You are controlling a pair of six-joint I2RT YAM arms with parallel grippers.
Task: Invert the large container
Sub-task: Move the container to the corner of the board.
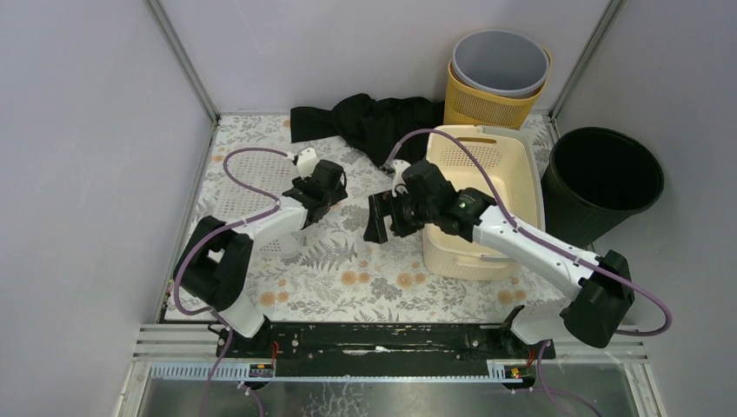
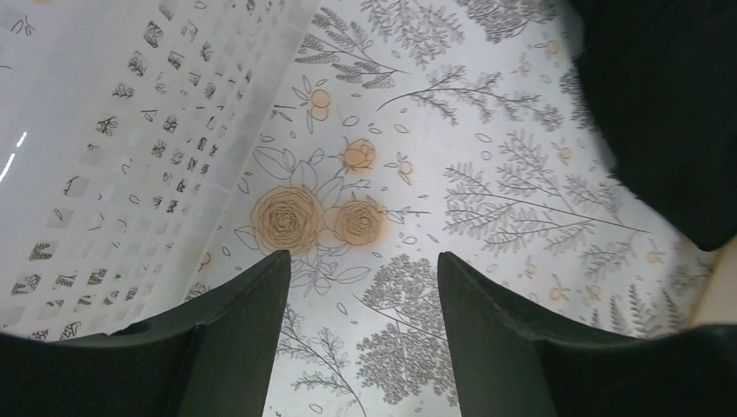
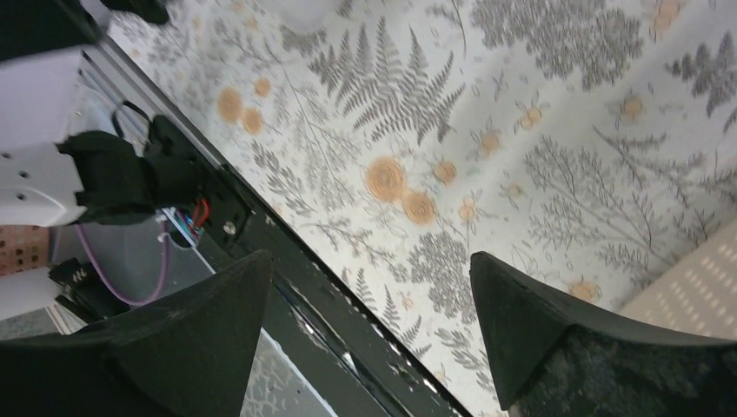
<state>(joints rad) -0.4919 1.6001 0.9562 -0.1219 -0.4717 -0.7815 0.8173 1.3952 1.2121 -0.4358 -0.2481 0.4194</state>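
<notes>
The cream basket (image 1: 487,200) stands upright with its mouth upward, right beside the right gripper (image 1: 380,217), whose wrist lies against the basket's near left corner. That gripper's fingers (image 3: 200,330) are spread wide with nothing between them, and under them lie the flowered tablecloth (image 3: 521,104) and the black rail (image 3: 287,261) at the table's near edge. Only a strip of the basket's perforated wall (image 3: 695,287) shows at the edge of the right wrist view.

The left gripper (image 2: 361,261) is also spread and empty over the cloth, well to the left of the basket. A black cloth (image 1: 374,122) lies bunched beyond both grippers and reaches the basket's far left corner. Behind the basket stands a yellow bin (image 1: 487,104) with a grey bin (image 1: 500,61) nested inside it. To the basket's right is a black bucket (image 1: 604,178), which the basket partly hides.

A pale squared patch (image 2: 104,174) beside the left gripper is hard to make out.
</notes>
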